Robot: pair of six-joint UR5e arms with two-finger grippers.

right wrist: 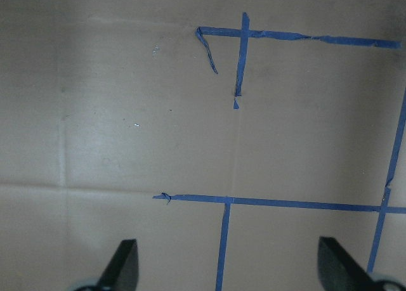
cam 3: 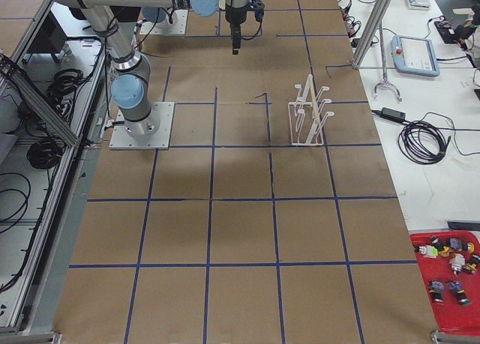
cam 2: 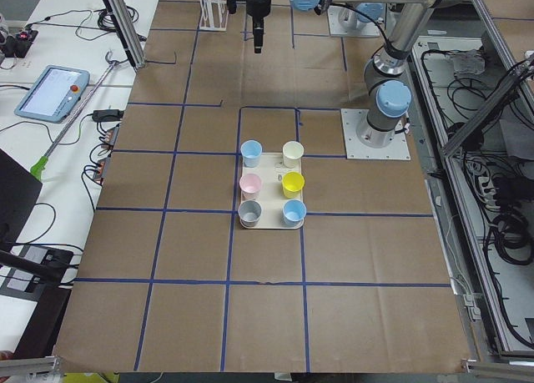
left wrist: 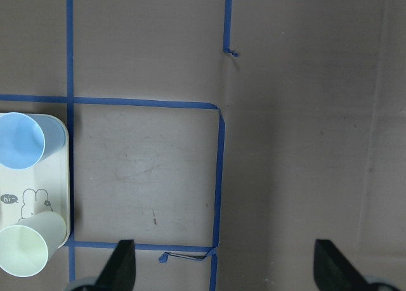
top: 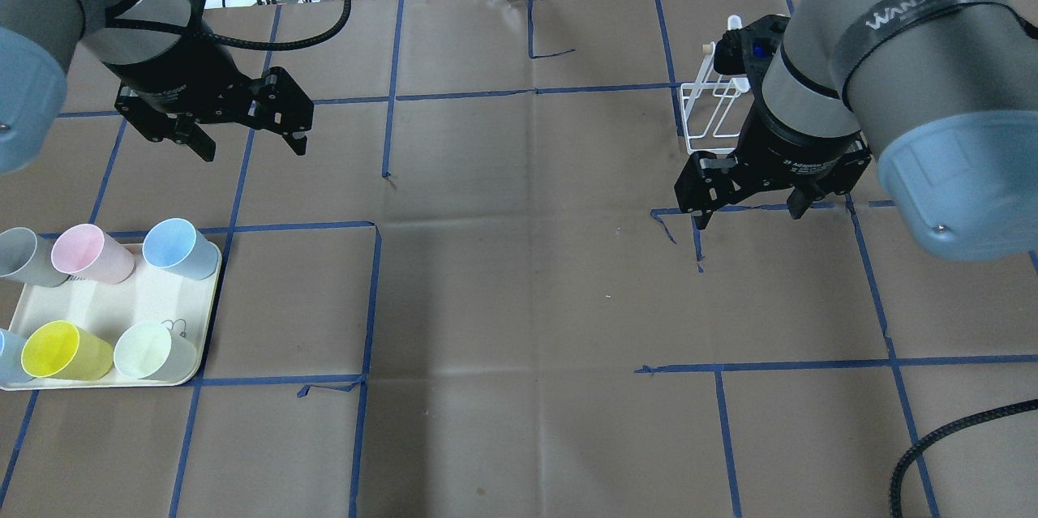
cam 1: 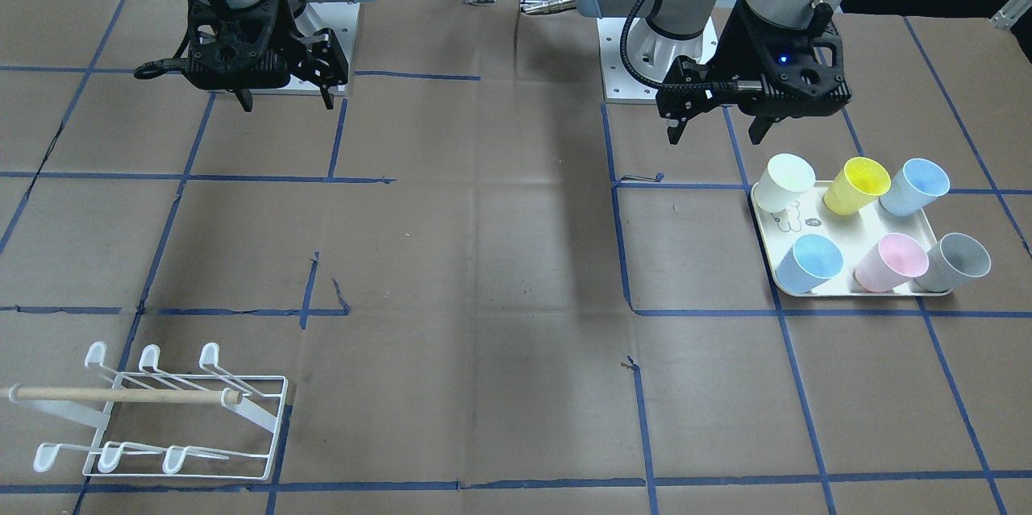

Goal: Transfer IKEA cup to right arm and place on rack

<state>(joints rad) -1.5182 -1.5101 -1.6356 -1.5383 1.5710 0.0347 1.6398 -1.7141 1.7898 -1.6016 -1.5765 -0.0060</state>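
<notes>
Several pastel cups stand upright on a cream tray (cam 1: 838, 226): white (cam 1: 786, 183), yellow (cam 1: 861, 184), two blue, pink and grey. My left gripper (cam 1: 716, 134) hangs open and empty above the table, to the right of the tray, touching no cup; it also shows in the overhead view (top: 254, 149). Its wrist view shows a blue cup (left wrist: 22, 141) and the white cup (left wrist: 25, 252) at the left edge. My right gripper (cam 1: 287, 102) is open and empty too, high over bare table (top: 748, 214). The white wire rack (cam 1: 161, 414) with its wooden dowel lies far from both, holding no cup.
Brown paper with a blue tape grid covers the table. In the overhead view the rack (top: 714, 117) is partly hidden behind my right arm. The tray (top: 105, 307) sits at the table's left side. A teach pendant (cam 2: 50, 91) and cables lie beyond the far edge.
</notes>
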